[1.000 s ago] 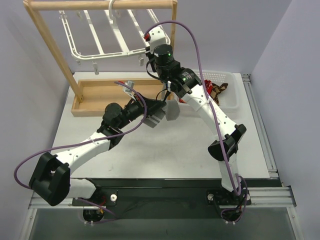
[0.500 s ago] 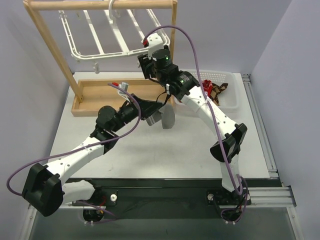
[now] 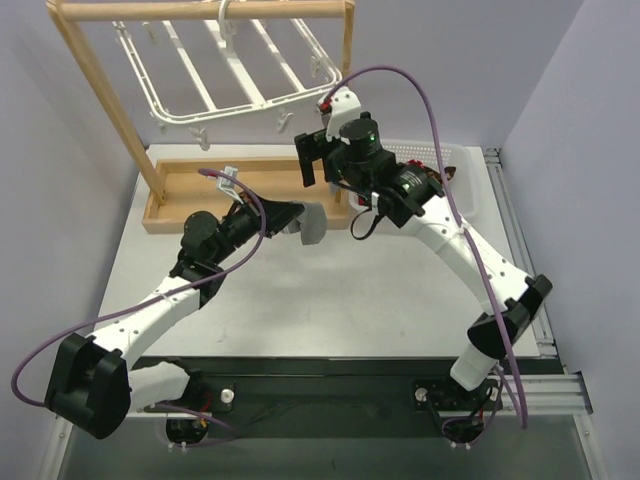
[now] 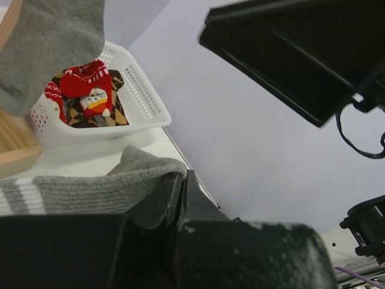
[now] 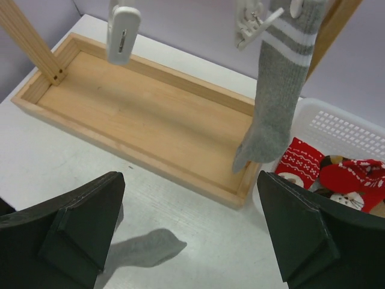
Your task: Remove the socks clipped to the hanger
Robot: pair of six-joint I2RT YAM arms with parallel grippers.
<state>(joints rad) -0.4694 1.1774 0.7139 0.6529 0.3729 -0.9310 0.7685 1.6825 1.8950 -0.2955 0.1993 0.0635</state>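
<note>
Since a second ago the right gripper (image 3: 318,158) has dropped from the hanger's (image 3: 255,95) right corner to a spot over the tray's (image 3: 195,195) right end. Its arm has swung outward to the right. The hanger's near-right corner, covered then, now shows bare. The left gripper (image 3: 293,218) has pulled back leftward along the tray's front edge, carrying the held sock (image 3: 312,226) with it.

The left gripper is clenched on that grey sock. In the left wrist view the fingers (image 4: 157,201) pinch a fold of it, and its length runs sideways, with the white-striped cuff pointing left. From above, it droops off the fingertips just in front of the tray, over the table (image 3: 330,300).

The right gripper (image 5: 192,223) is spread wide and grasps nothing.

The hung sock (image 5: 277,90), grey as well, is clipped to the hanger by its striped cuff. Its long axis is upright, with the toe pointing down over the tray's right end, just beside the basket (image 5: 352,129). A bare clip (image 5: 123,33) dangles above the tray's middle. Red socks (image 5: 337,171) lie in the basket, which sits just off the tray's right end.

The hanger hangs tilted from the rack (image 3: 200,11) above the tray, its long side running along the tray's length.
</note>
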